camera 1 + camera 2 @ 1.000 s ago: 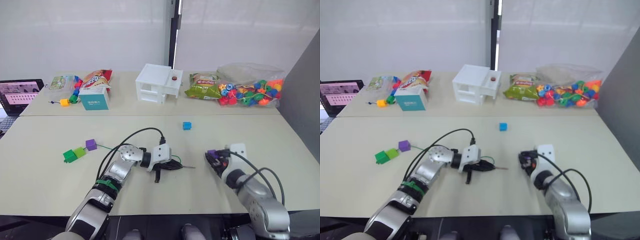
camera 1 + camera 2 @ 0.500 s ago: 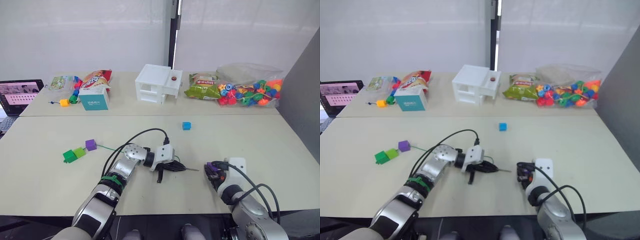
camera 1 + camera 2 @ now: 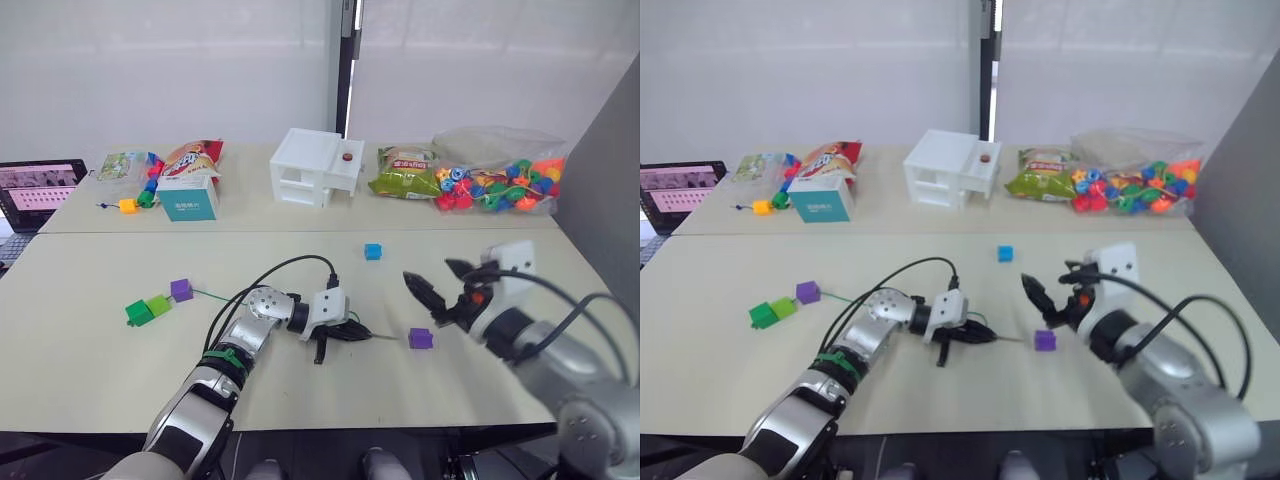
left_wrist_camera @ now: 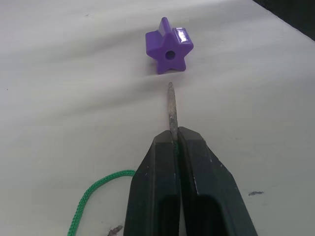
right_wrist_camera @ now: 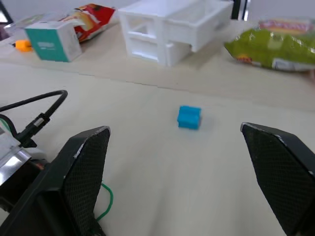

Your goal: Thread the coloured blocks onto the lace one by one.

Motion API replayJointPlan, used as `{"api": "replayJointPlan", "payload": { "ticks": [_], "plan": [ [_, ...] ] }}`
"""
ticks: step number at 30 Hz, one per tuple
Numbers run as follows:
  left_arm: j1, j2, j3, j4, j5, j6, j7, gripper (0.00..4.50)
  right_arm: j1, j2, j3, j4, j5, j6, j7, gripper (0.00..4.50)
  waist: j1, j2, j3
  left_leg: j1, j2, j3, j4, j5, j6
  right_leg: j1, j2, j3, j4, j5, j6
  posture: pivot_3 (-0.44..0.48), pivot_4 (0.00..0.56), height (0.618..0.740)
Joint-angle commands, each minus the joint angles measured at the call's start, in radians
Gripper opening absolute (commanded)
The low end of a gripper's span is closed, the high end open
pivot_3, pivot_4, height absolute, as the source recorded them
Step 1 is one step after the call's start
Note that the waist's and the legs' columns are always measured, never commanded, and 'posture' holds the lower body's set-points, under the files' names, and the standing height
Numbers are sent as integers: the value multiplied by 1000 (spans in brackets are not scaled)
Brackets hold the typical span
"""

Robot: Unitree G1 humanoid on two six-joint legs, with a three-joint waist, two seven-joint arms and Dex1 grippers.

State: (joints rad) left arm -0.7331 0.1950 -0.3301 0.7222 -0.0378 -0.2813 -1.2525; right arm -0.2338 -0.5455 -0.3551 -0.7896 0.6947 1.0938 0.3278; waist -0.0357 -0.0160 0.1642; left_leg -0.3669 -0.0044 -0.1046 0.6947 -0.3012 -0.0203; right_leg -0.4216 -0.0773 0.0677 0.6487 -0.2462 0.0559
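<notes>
A: Left hand?

B: Fingers pressed together, pinching the lace right behind its stiff brownish tip. The tip sticks out past the fingertips, long axis in line with the fingers and close to flat over the tabletop. It points at the purple block just ahead — a small gap, not touching. In the left wrist view that block looks star-shaped, its hole facing the tip.

A: Rest of the lace?

B: Green cord loops beside the left hand, then runs across the tabletop toward the robot's left, to another purple block. Two green blocks sit just beside that one, touching each other.

A: Right hand?

B: Spread wide, holding nothing. It hovers above the tabletop, just over and beyond the loose purple block, fingers aimed toward the robot's left. Right wrist view looks between the spread fingers at the blue block, which lies alone further back on the tabletop, well apart from both hands.

A: Left arm pose?

B: Stretched forward, low — forearm near the surface, hand turned toward the robot's right, black cable arching over the wrist.
</notes>
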Motion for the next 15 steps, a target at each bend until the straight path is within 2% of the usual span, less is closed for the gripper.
{"api": "replayJointPlan", "payload": {
  "ticks": [1,5,7,10,13,15],
  "plan": [
    [9,6,14,-31,-1,-2,17,0,13,-240,55,16,6,-30,216,4478,4,0,0,0,0,0,0,0,0,0,0,0,-1,0,0,0,150,740],
    [21,11,14,-48,0,3,33,0,98,-578,188,101,-146,-235,502,4478,5,0,0,0,0,1,0,-1,2,1,0,0,-2,0,0,0,150,740],
    [28,13,15,-59,-1,6,42,0,95,-662,255,160,-213,-333,579,4478,5,-1,0,0,0,1,1,-1,2,1,0,0,-2,0,0,0,150,740],
    [47,21,14,-94,-1,18,55,0,-3,-696,416,246,-321,-433,663,4478,-3,-1,0,0,1,2,1,-1,2,1,0,0,-2,0,0,0,150,740],
    [79,29,8,-148,-4,40,59,0,-69,-662,542,323,-419,-518,718,4478,-4,-1,0,0,1,2,1,-1,1,0,0,0,-1,0,0,0,150,740],
    [93,32,5,-179,-4,57,64,0,-95,-640,581,365,-461,-547,732,4478,-3,-1,0,0,1,2,1,-1,1,0,0,0,-1,0,0,0,150,740]
  ]
}}
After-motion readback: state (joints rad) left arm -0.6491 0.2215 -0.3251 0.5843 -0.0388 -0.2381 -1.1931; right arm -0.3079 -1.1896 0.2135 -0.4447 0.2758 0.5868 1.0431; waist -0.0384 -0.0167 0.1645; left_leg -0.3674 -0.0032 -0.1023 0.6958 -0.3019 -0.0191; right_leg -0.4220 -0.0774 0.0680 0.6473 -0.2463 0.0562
